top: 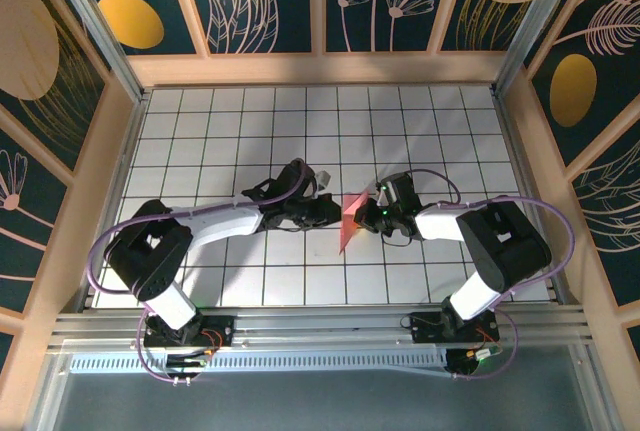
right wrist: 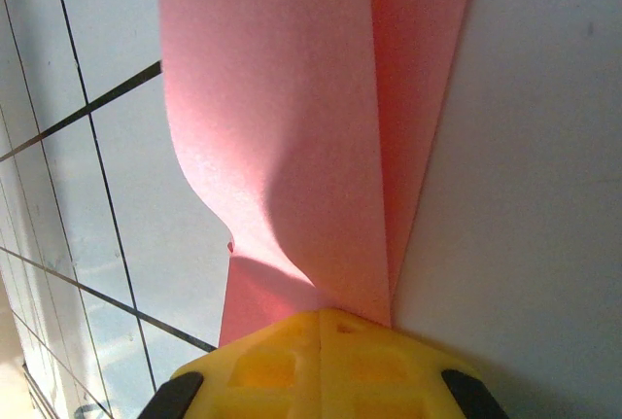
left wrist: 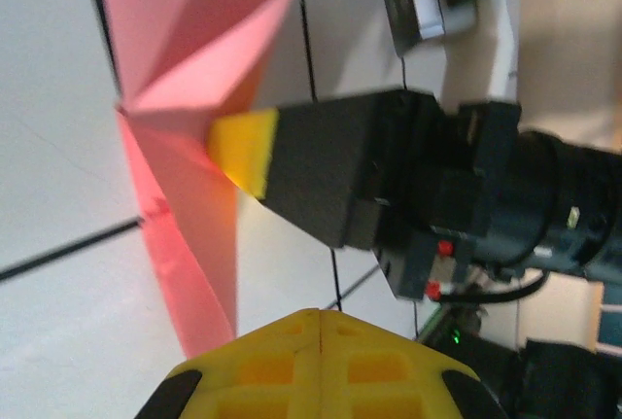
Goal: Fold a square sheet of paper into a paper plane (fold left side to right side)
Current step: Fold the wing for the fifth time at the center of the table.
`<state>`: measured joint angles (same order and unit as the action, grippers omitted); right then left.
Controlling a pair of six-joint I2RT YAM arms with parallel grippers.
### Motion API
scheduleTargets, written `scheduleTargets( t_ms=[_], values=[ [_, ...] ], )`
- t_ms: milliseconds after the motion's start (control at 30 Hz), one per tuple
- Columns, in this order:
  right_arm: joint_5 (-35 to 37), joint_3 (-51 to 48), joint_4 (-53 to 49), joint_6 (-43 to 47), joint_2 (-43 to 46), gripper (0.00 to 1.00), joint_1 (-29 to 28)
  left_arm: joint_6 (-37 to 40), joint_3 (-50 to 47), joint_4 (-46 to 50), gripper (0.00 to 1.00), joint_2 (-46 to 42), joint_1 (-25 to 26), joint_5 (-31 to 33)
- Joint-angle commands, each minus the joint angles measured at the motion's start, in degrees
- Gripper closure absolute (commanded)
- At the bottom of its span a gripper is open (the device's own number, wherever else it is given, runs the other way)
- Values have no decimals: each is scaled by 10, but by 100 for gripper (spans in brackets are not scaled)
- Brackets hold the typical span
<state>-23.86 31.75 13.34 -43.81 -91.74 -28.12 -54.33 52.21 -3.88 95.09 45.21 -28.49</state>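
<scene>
The right claw, one of two, is closed, pinching the single folded pink paper by its edge, mid-way across the white tiled surface. The left claw is closed on nothing, just beside the paper.

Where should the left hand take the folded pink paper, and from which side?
Probably the narrow creased tail of the folded paper, just past where the right hand pinches it. Come in from the robot's left, with the left hand closing across the sheet; it lies on the table with its broad faces turned up.
</scene>
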Motion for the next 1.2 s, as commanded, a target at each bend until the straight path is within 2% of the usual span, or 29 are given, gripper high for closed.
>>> scheduleTargets(
  t_ms=[0,267,1167],
  values=[
    [23,-19,-92,8,-18,100,-4,-27,-2,-16,98,25,10,-59],
    [27,-12,-100,12,-18,100,-4,-27,4,-20,98,74,21,-69],
    [30,-10,-107,15,-21,100,-4,-27,-25,-42,98,120,30,-85]
  ],
)
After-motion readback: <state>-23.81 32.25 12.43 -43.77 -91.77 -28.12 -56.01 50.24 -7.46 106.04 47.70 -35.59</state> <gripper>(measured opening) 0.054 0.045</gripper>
